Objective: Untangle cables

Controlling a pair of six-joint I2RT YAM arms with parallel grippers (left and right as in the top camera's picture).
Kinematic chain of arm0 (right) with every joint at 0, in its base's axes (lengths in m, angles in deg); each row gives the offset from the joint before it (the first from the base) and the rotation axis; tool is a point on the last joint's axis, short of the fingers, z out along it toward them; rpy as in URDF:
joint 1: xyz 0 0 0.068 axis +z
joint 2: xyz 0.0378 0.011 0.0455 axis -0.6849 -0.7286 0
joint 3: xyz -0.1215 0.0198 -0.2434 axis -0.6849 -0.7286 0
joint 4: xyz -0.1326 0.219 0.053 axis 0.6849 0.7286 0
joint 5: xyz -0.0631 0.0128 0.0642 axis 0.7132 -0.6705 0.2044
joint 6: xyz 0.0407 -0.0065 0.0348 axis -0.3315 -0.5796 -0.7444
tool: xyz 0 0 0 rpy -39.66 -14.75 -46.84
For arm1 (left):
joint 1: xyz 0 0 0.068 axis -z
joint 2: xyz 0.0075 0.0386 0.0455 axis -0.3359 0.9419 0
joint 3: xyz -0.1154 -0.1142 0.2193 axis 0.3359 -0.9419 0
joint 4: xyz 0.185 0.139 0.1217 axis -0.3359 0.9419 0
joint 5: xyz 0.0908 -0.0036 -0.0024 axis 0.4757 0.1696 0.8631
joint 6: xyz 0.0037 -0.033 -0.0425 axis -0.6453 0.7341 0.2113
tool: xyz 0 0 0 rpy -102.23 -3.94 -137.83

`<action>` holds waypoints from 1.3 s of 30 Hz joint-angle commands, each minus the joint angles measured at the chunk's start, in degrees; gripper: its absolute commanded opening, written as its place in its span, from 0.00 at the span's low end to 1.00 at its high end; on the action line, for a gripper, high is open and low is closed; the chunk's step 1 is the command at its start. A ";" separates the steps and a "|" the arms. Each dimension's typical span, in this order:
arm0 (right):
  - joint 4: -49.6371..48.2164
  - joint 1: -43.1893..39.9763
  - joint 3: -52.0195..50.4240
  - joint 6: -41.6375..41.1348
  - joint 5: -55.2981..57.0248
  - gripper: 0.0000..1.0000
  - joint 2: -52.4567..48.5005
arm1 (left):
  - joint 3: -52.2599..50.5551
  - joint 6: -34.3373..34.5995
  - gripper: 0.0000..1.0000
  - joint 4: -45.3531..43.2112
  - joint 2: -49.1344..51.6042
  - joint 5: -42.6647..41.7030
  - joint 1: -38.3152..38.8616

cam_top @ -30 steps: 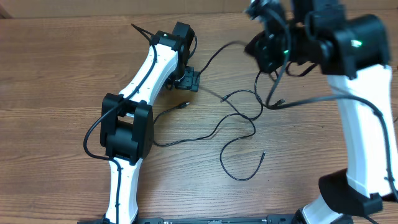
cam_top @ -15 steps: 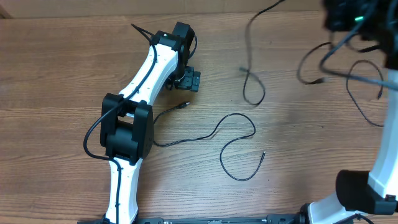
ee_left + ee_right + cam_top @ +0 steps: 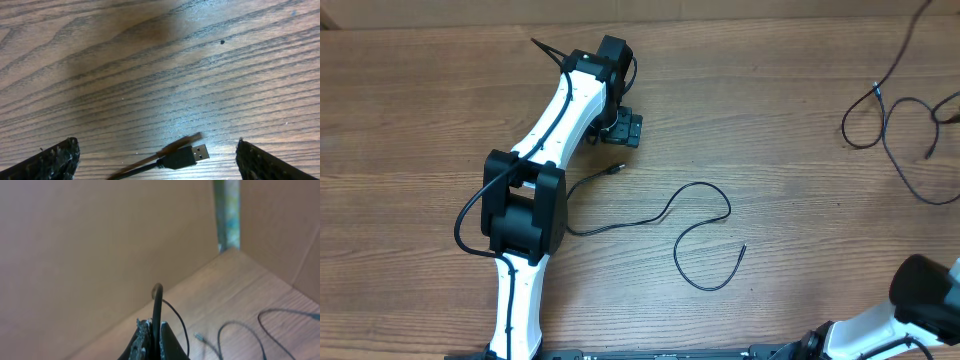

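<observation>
Swung away from the far middle of the desk (image 3: 420, 120), the right arm (image 3: 930, 300) now shows overhead only as its base at the near right corner. The carried cable (image 3: 885, 135) has gone with it and hangs in loose loops over the far right corner. Whether those loops touch the wood I cannot tell.

In the right wrist view the right jaws are pinched shut on that cable. A short arch of it rises above the tips, and the rest trails off to the lower right over the wood. The wrist is raised and faces a cardboard wall (image 3: 75, 245) beyond the desk's edge.

The left arm (image 3: 525, 205) has not shifted. It reaches from the near edge diagonally toward the far middle, with its elbow over the left-centre of the desk and its wrist folded back down so the left jaws point at the wood. They stand wide and hold nothing. Their fingertips (image 3: 55, 160) sit in the lower corners of the left wrist view, with a USB plug (image 3: 187, 155) flat on the wood between them, untouched.

That plug belongs to the loose cable (image 3: 700, 187), left lying on the middle of the desk. It runs back beside the left elbow, snakes right in an S-curve and ends in a small plug (image 3: 744, 246) toward the near edge.
</observation>
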 commanded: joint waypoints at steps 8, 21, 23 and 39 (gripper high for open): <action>-12.90 -2.47 0.76 -3.63 -0.96 0.04 -5.51 | 0.72 0.81 1.00 0.17 0.24 -0.48 -0.22; -27.76 -2.64 0.76 -6.62 3.67 0.04 -18.03 | 0.72 0.81 1.00 0.17 0.24 -0.48 -0.22; -26.91 -2.64 0.74 -4.37 5.40 0.04 -19.91 | 0.70 0.81 1.00 0.17 0.24 -0.48 -0.22; -18.91 -5.09 0.72 -0.42 11.34 1.00 -33.27 | 0.72 0.81 1.00 0.17 0.24 -0.48 -0.22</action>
